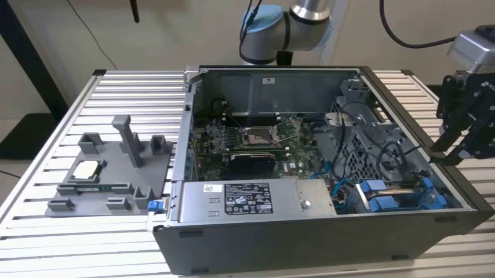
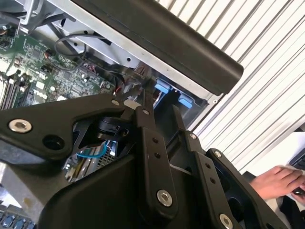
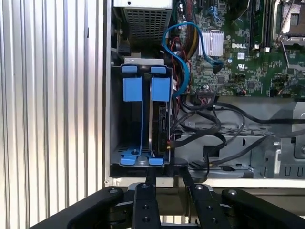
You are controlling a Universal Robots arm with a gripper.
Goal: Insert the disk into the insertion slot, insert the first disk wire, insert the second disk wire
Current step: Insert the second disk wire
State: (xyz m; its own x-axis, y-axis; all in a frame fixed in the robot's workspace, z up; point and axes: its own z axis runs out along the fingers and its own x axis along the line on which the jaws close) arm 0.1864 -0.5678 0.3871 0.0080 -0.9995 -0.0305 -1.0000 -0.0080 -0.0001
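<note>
The disk [image 3: 161, 128] stands on edge in the insertion slot [image 3: 116, 124], a grey metal bay with blue plastic fittings [image 3: 132, 89], at the case's corner nearest my gripper. Black disk wires [image 3: 200, 138] loop right beside the disk; I cannot tell whether any is plugged in. In the exterior view the insertion slot [image 1: 398, 196] is at the case's front right. My gripper [image 1: 455, 152] hangs outside the case wall at the exterior view's right, a little above the rim. In both wrist views the gripper [image 3: 167, 174] [image 2: 155, 102] is open and holds nothing.
The open computer case [image 1: 309, 243] lies on a slatted aluminium table [image 1: 124, 98]. Inside are the motherboard [image 1: 247, 139], a labelled grey power-supply box [image 1: 247, 200] and a blue data cable [image 3: 183, 52]. A grey fixture tray [image 1: 108, 174] sits at the exterior view's left. A person's hand [image 2: 276, 181] rests off the table.
</note>
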